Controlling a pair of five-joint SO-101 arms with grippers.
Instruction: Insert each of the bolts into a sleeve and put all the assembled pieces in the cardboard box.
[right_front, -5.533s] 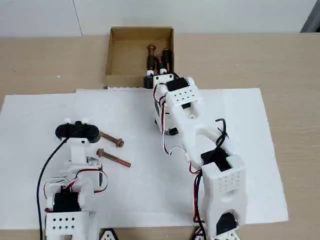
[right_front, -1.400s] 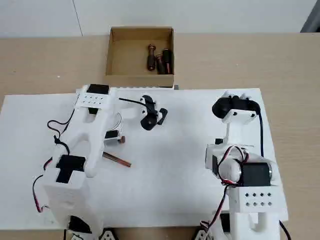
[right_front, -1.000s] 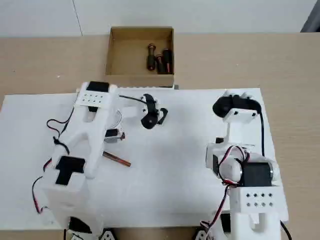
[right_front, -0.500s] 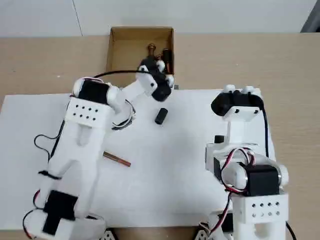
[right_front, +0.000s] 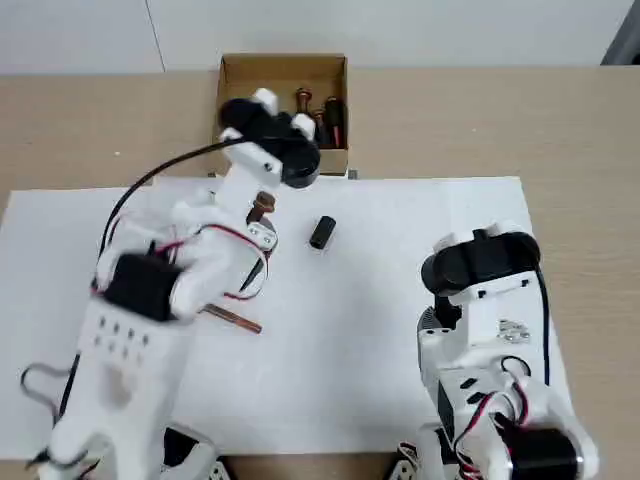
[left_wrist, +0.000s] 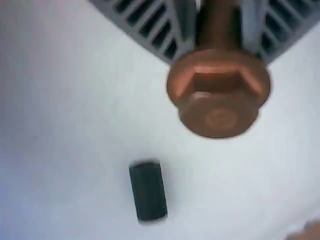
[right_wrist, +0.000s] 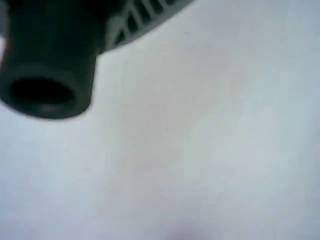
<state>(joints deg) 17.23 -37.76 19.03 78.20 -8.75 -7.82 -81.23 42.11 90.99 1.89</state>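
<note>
Left wrist view: hex-headed copper bolt (left_wrist: 217, 92)

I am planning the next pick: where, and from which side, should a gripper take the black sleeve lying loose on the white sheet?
Probably from above, across the middle of its round wall. The black sleeve lies on its side on the white sheet with nothing touching it, so both long flanks are open to grip, and such a hold leaves its ends free.
</note>
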